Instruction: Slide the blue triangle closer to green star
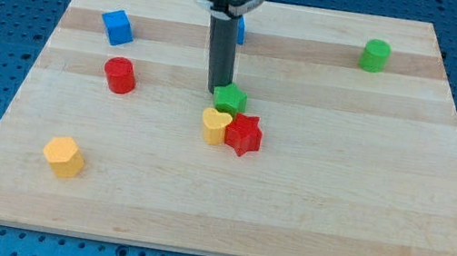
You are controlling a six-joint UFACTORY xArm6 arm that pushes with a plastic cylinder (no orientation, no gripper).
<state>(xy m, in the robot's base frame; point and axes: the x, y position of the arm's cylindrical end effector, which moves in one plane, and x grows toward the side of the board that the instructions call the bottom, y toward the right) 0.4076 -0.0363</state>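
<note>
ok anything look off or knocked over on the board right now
Nothing damaged or tipped. One oddity: the blue triangle is mostly hidden behind the rod, while my tip sits against the green star, not the triangle.

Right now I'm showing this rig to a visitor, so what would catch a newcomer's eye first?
The dark rod dropping from the view's top centre, my tip right at the green star. Just below the star huddle a yellow heart and a red star. A blue block, likely the triangle, peeks out behind the rod.
</note>
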